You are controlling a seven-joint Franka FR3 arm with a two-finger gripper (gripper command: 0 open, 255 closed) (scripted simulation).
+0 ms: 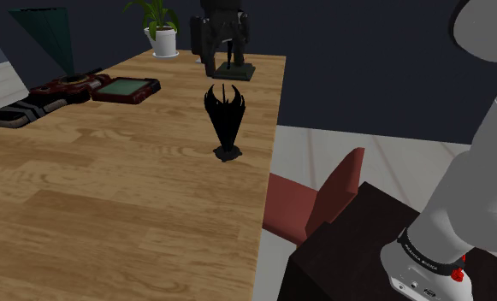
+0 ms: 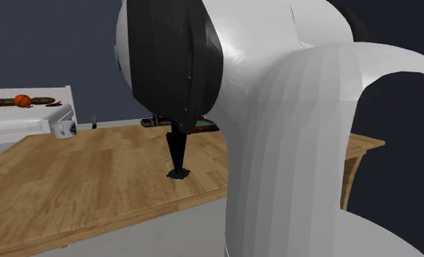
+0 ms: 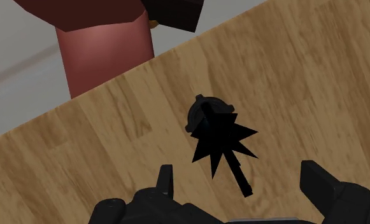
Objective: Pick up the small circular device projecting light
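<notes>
Our gripper point(image 3: 241, 186), fingers point(image 3: 166, 181) spread wide and empty, hovers over the black spiky device point(image 3: 210, 118) near the edge of the table point(image 3: 317, 83); we should centre on its round base (spikes look awkward) before closing.

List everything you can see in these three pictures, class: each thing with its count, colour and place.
table: 1, light wood, under the other things
device: 1, black, round base with spiked cone, near the table's edge by the chair
plant: 1, green in a white pot, table's far end
object: 1, dark, flat-based, behind the claw in the shoulder view
tray: 1, dark red, to the shoulder view's left of the device
gadgets: count unclear, black and red, left of the tray
chair: 1, red, beside the table
stand: 1, dark, shoulder view's lower right
arm: 1, white
claw: 1, black, open, facing the device
</notes>
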